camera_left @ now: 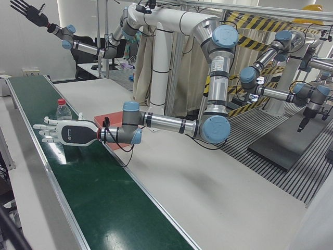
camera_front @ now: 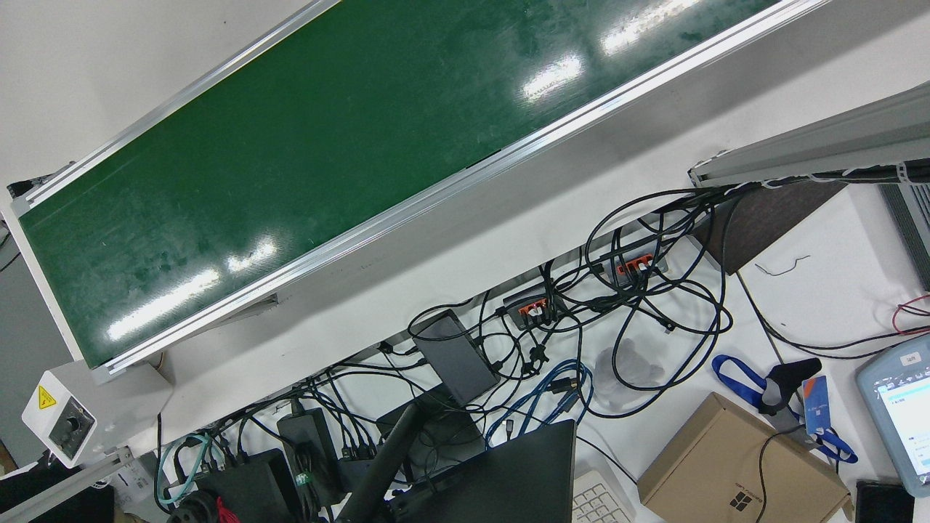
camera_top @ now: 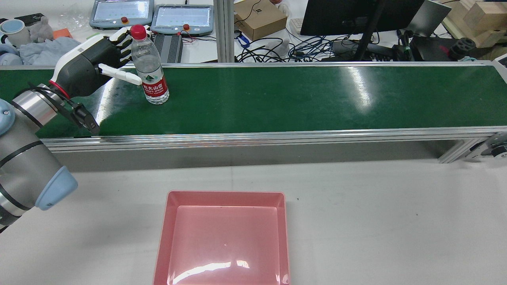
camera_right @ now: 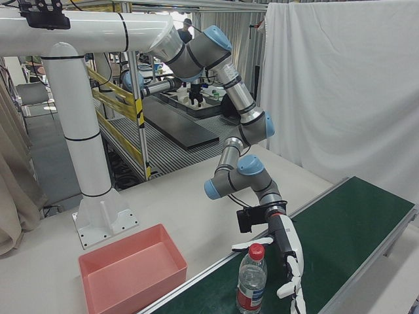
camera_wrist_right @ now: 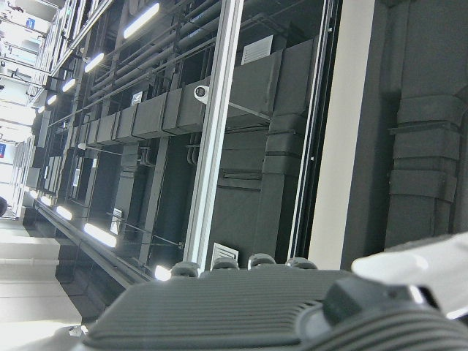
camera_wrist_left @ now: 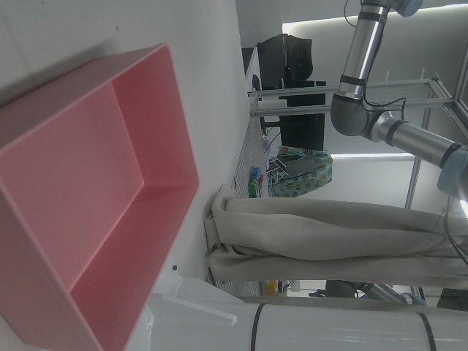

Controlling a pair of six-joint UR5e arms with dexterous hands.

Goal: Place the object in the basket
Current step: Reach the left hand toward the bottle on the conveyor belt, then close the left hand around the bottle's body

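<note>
A clear water bottle (camera_top: 150, 67) with a red cap and a red label stands upright on the green conveyor belt (camera_top: 301, 95), toward the belt's left end in the rear view. The left hand (camera_top: 93, 59) is stretched out beside it at about the height of the bottle's middle, its fingers (camera_top: 121, 75) spread apart: one long finger reaches along the near side of the bottle and the others lie behind it near the neck. The bottle sits between them, but whether any finger actually touches it is hard to tell from this angle. The left-front view shows the same hand (camera_left: 65, 133) flat and open, palm turned sideways, with the bottle (camera_left: 63, 111) just behind it. In the right-front view the bottle (camera_right: 252, 280) stands next to the hand (camera_right: 288, 258), with fingers splayed on both sides of it.

The pink basket (camera_top: 222, 237) rests on the white table (camera_top: 376, 213) in front of the belt, well apart from the bottle. The left hand's camera looks into the basket (camera_wrist_left: 88, 205).

The right hand (camera_left: 28, 13) is raised high in the far corner of the left-front view, fingers fanned wide and holding nothing.
</note>
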